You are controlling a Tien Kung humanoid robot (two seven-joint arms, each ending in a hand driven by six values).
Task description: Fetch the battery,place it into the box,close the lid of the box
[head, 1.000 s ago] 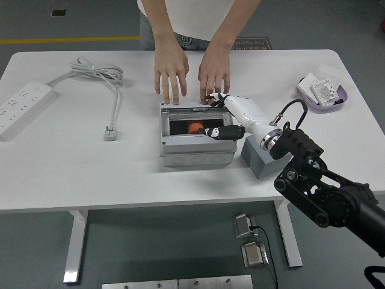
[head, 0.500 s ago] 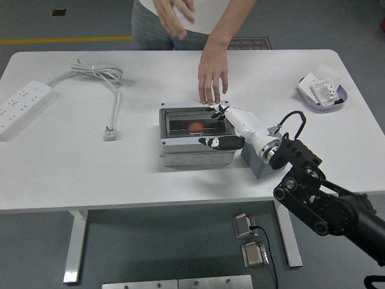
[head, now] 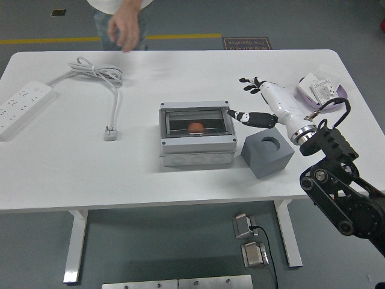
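A grey box sits at the table's middle with its clear lid down. Through the lid an orange battery shows inside. My right hand hovers just right of the box, white with black fingertips, fingers spread and holding nothing. A grey block with a round hole stands below that hand, right of the box. The left arm is out of view. A person's hand hangs beyond the table's far edge at the top left.
A white power strip lies at the far left, its cable and plug left of the box. A purple dish with white packets sits at the right.
The box lid went from open to closed. My right hand pulled away from the box to the right and up. The person's hands left the box and withdrew to the top left.
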